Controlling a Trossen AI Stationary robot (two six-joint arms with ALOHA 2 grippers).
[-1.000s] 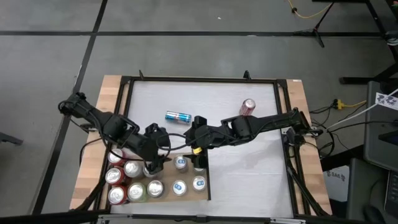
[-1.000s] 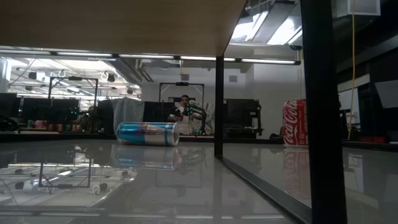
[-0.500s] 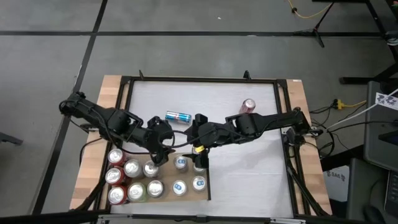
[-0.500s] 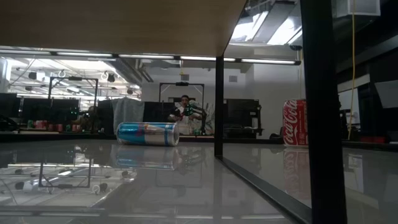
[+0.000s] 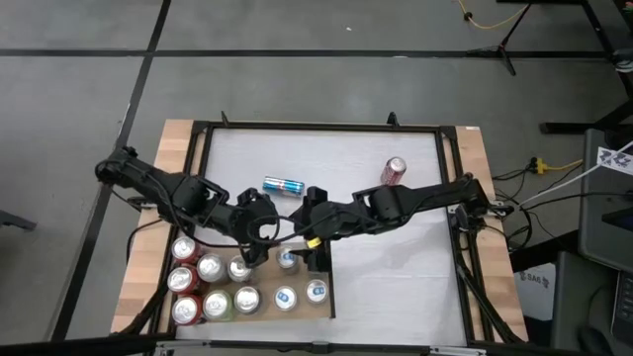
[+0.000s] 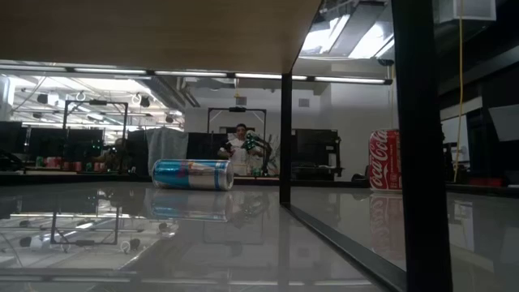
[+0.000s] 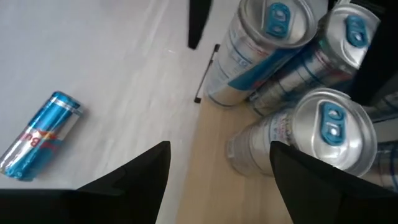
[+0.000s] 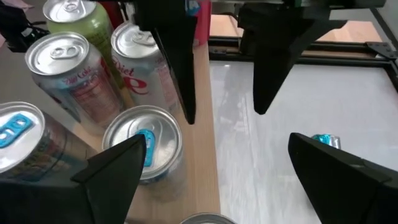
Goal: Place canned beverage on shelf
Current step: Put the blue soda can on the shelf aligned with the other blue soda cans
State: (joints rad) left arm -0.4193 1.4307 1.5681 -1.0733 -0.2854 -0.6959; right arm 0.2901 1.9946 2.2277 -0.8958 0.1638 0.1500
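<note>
A: What's the shelf point(image 5: 326, 297) like?

B: A flat light-brown wood-grain panel at the lower left of the high view, crowded with upright cans, their round silver tops point(image 5: 246, 299) shiny, some with blue tabs.

A: Any cans off it?

B: A slim blue can point(image 5: 283, 185) lies on its side on the glossy white table point(image 5: 396, 257), above centre. A red can point(image 5: 394, 170) stands toward the upper right.

A: The arms?

B: Both stretch low toward the middle. The left gripper point(image 5: 259, 229) hangs at the shelf's upper edge, fingers point(image 7: 134, 180) parted, gripping nothing. The right gripper point(image 5: 309, 241) sits just beside it, fingers point(image 8: 115, 168) spread wide and empty, a silver can top point(image 8: 144, 138) between them.
</note>
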